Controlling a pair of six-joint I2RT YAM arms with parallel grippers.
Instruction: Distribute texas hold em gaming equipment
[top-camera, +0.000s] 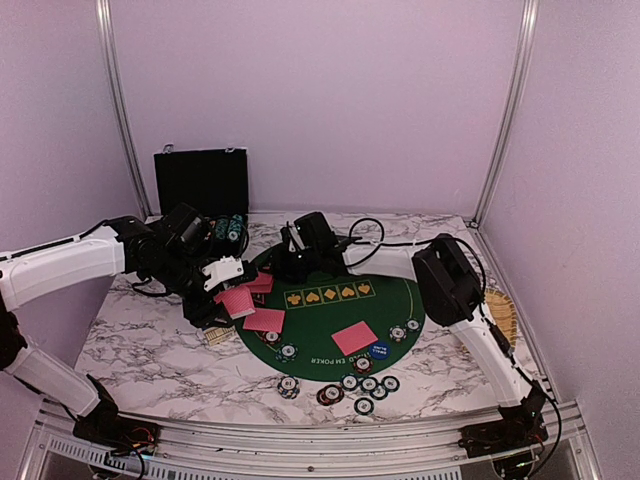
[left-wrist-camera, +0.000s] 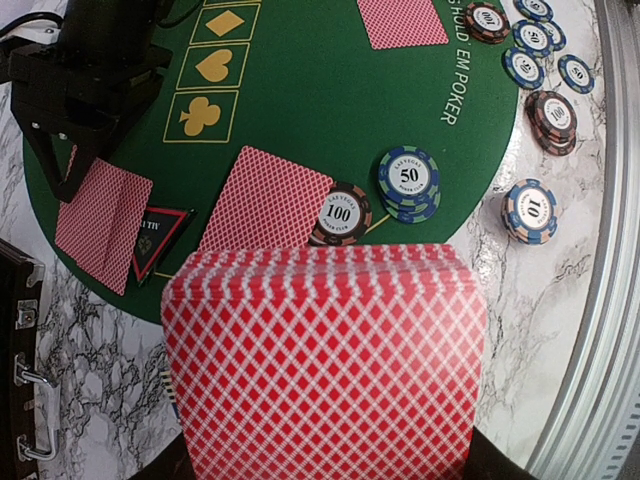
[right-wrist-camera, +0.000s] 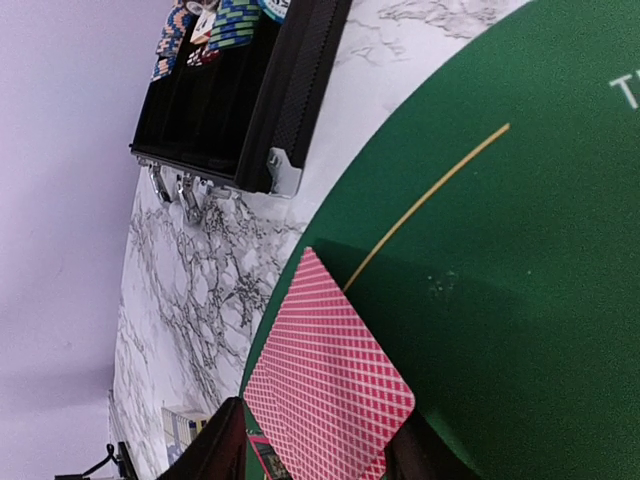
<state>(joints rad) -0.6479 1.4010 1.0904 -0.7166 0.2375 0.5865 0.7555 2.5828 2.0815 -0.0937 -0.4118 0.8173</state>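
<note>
— Where is the deck (left-wrist-camera: 325, 370) of red-backed cards sitting?

— The left fingers (left-wrist-camera: 492, 466) are pinching it, backs up, over the left rim of the green mat (left-wrist-camera: 330, 90). Its long axis is running straight away from the wrist, with the far short edge pointing at a "100" chip (left-wrist-camera: 341, 213).

— And the single card (right-wrist-camera: 330, 390)?

— The right fingers (right-wrist-camera: 222, 445) are open at its lower end. Its long axis is slanting upward in the wrist view, and the far corner is pointing toward the black case (right-wrist-camera: 230, 100), right at the mat's edge.

— Is any writing showing?

— The mat is displaying "HOLD 'EM POKER". Just beside the "100" chip, a "50" stack (left-wrist-camera: 409, 180) is lying on the mat. A "10" stack (left-wrist-camera: 529, 210) is resting on the marble table (left-wrist-camera: 540, 300).
</note>
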